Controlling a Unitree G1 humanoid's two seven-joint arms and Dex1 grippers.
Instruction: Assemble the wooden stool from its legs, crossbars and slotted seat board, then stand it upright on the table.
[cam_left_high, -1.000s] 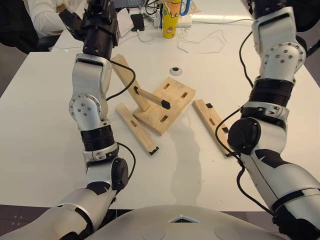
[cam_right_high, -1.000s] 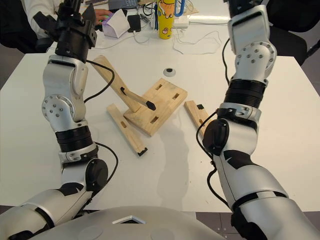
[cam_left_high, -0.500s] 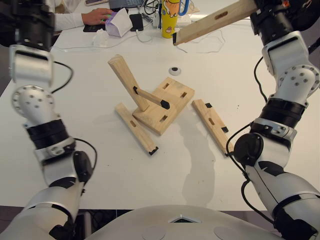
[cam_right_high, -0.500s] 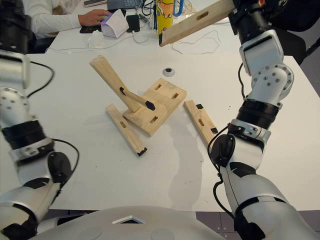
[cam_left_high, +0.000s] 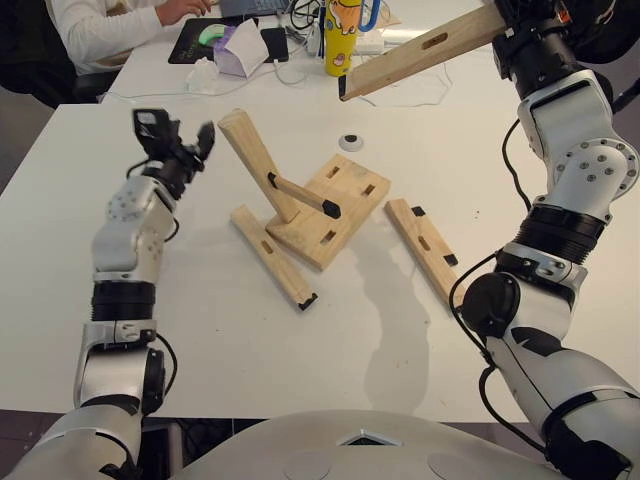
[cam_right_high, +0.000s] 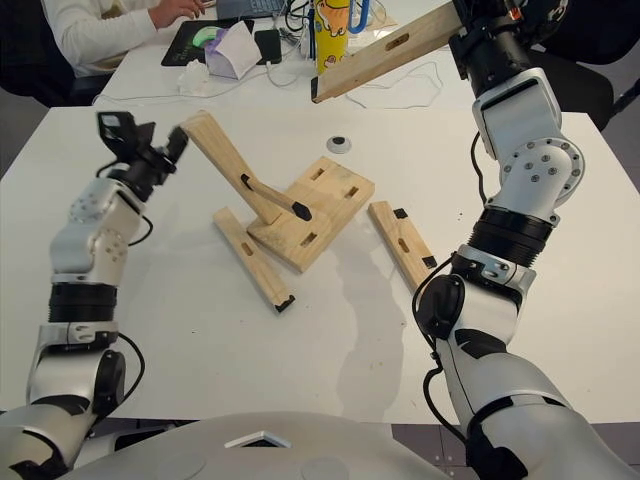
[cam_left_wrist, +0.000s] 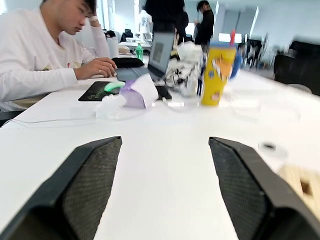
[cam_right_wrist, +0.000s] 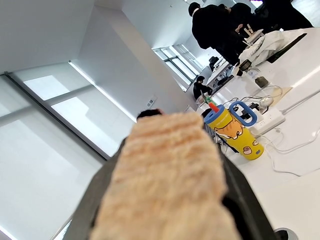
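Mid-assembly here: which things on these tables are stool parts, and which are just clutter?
Job: slotted seat board; tilted leg with crossbar, rising from it; left loose leg; right loose leg; raised leg, held by right gripper.
Lying about: yellow cup; small round disc; purple box; cables.

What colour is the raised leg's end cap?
Black; the leg cap shows best in left eye view.

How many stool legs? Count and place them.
4 legs: held leg in the right gripper; tilted leg on the seat board; left flat leg and right flat leg beside it.
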